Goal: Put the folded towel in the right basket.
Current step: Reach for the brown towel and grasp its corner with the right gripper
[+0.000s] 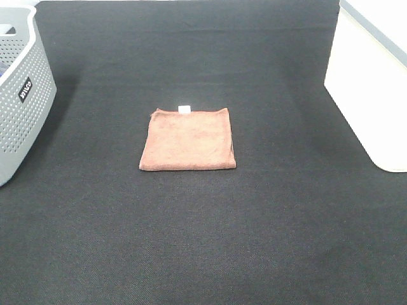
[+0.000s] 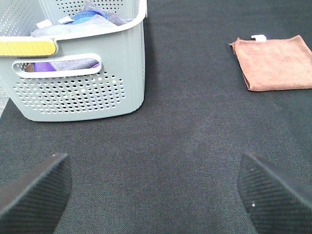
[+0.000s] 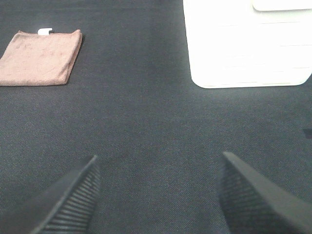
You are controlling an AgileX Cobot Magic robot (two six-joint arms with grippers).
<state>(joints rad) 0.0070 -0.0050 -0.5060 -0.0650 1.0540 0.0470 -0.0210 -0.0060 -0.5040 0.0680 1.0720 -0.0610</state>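
Note:
The folded towel (image 1: 187, 139), rust-brown with a small white tag on its far edge, lies flat in the middle of the black cloth table. It also shows in the left wrist view (image 2: 275, 63) and the right wrist view (image 3: 40, 57). The right basket (image 1: 372, 89), large and white, stands at the right edge; it also shows in the right wrist view (image 3: 246, 46). Neither arm shows in the exterior view. My left gripper (image 2: 156, 192) is open and empty, well short of the towel. My right gripper (image 3: 158, 195) is open and empty, between towel and white basket but short of both.
A grey perforated basket (image 1: 19, 95) with a black label stands at the left edge, holding several rumpled cloths (image 2: 83, 19). The black table cloth (image 1: 203, 241) covers the whole work surface.

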